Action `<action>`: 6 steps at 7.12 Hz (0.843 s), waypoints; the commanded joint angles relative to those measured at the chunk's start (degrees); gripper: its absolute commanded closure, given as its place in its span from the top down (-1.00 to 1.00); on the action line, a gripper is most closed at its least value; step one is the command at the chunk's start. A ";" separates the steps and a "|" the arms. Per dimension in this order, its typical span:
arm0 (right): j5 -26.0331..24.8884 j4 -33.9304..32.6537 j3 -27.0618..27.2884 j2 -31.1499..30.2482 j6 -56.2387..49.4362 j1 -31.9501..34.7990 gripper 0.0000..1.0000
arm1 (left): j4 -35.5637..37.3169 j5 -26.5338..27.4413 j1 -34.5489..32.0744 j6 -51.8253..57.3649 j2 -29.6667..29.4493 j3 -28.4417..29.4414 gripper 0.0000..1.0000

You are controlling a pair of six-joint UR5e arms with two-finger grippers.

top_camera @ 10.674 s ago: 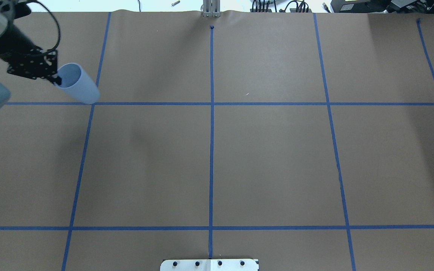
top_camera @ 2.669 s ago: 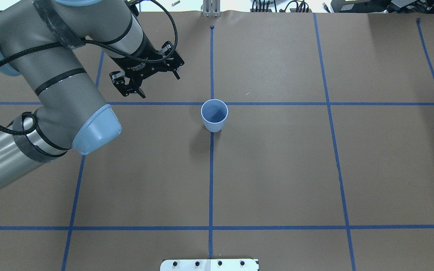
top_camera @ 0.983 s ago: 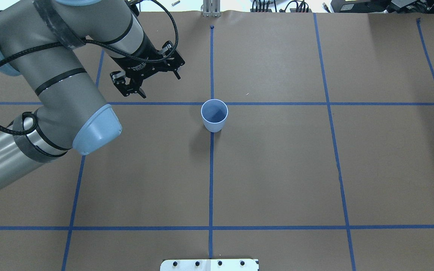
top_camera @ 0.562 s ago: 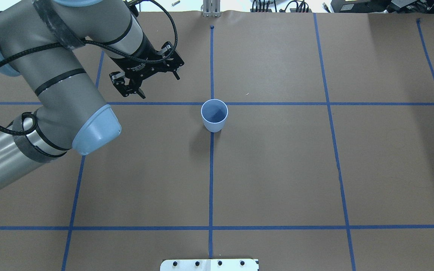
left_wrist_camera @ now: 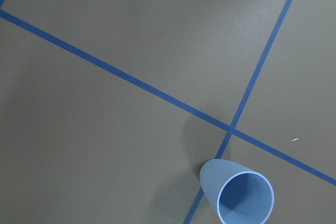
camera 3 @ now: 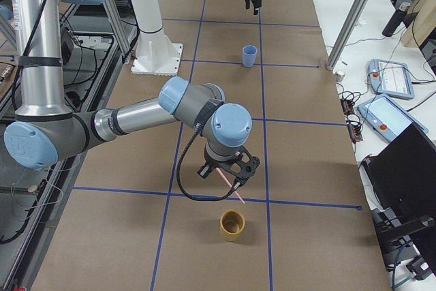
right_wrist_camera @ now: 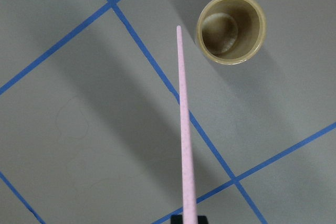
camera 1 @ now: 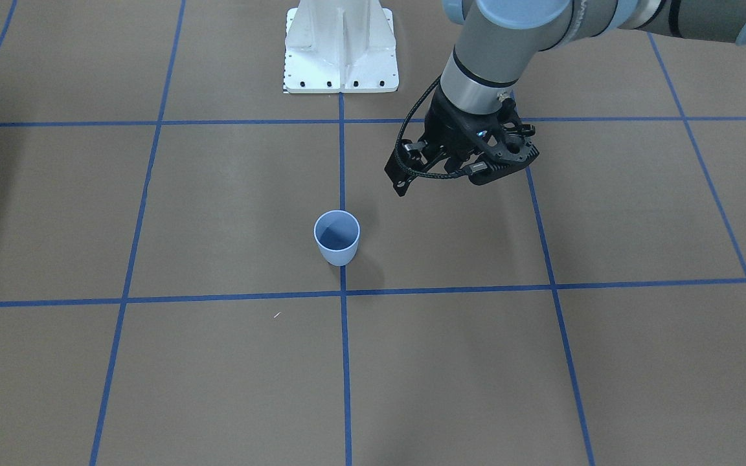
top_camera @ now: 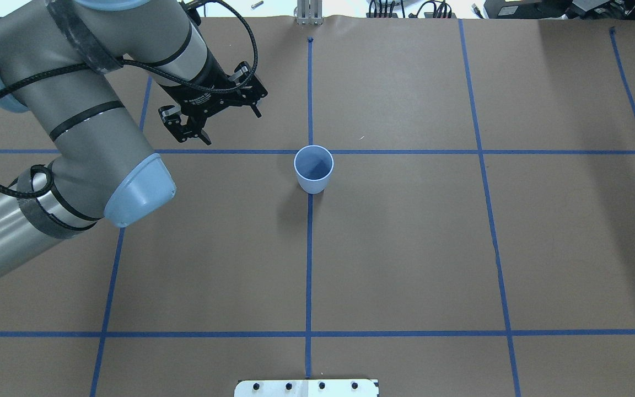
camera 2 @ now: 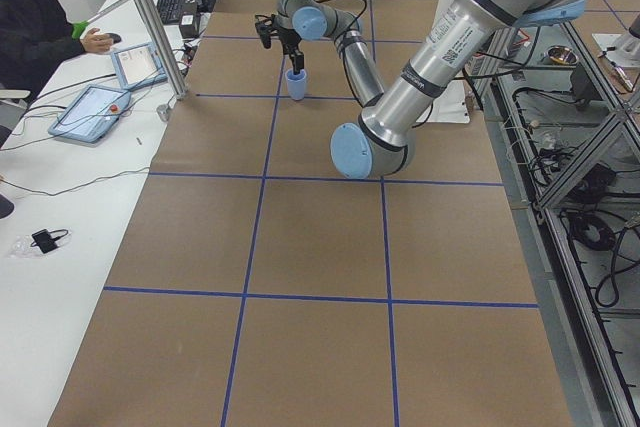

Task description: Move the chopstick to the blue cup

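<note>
One pink chopstick (right_wrist_camera: 184, 129), gripped by the right hand (camera 3: 230, 174), should next reach the blue cup (top_camera: 313, 169) near the wide-open left hand (top_camera: 233, 128).

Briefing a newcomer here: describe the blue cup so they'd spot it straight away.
Start at the brown table gridded with blue tape and follow the centre line out from the robot's white base plate. The blue cup stands upright on that line, just short of the second crossing. It is pale blue and empty; the other cup is mustard-brown, at the table's end.
</note>
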 commanded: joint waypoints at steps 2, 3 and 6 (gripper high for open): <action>3.39 -13.49 2.29 9.73 0.18 -0.26 -1.00 | -0.32 -0.01 -0.09 0.29 1.12 -0.79 0.97; 5.76 -14.85 2.29 12.20 0.70 -2.01 -1.00 | -0.32 0.08 -0.09 0.29 2.17 -2.10 0.97; 9.90 -14.69 2.82 19.58 7.26 -7.98 -1.00 | 0.37 -0.62 -6.66 10.24 7.60 -6.32 0.97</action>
